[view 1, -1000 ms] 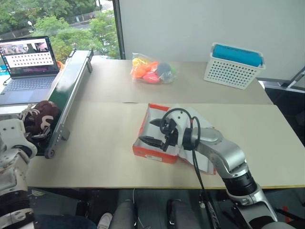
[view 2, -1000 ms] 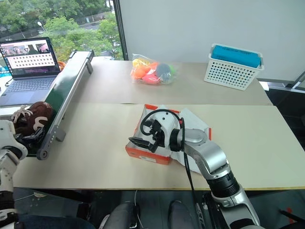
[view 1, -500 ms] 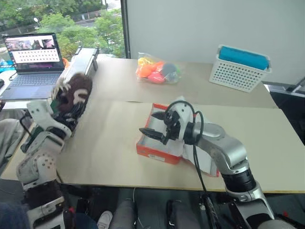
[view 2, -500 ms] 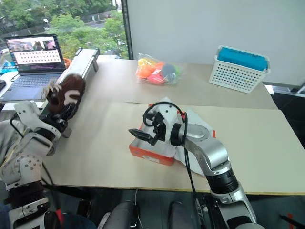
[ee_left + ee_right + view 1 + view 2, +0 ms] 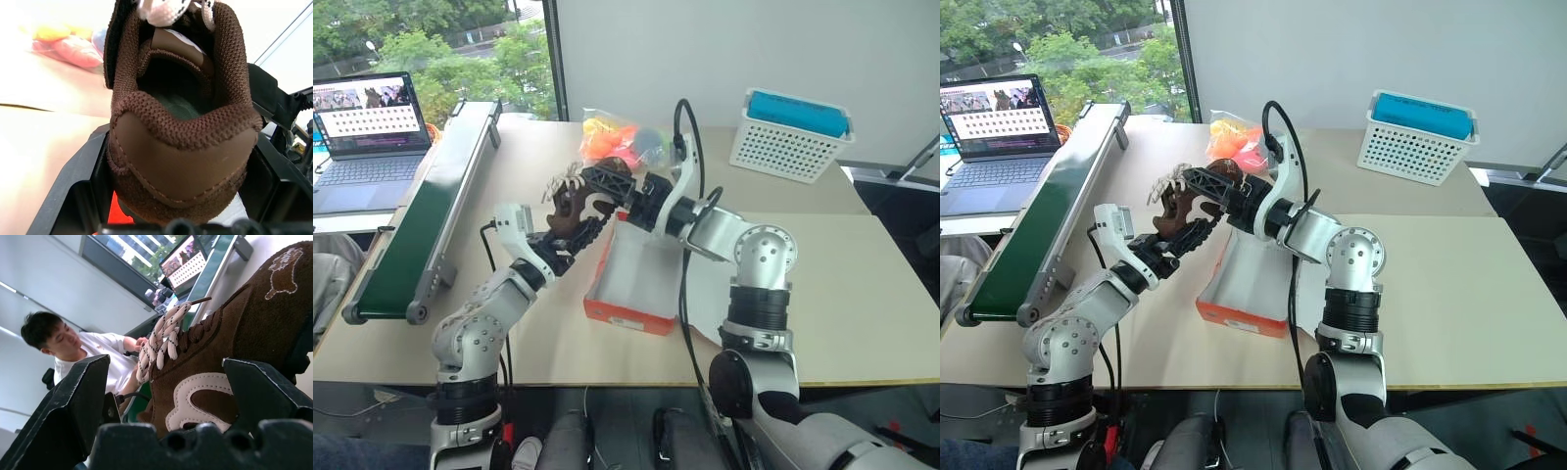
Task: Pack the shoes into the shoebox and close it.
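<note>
While L gripper is gripping one brown shoe in air by far-left corner of open shoebox, R gripper is straddling shoe, jaws wide, not clamping. Nothing visibly packed yet; second shoe, lid closing remaining.

You had the left claw and the right claw meeting in the air above the surface, with one shoe between them. The shoe sat in the left claw's fingers, heel toward that wrist, while the right claw's spread fingers stood on either side of it. Just below and to the right of both claws lay the shoebox on the surface. Behind the claws lay a bag of toys; far to their right rear stood a basket. Well to their left ran a conveyor, and beyond it sat a laptop.
</note>
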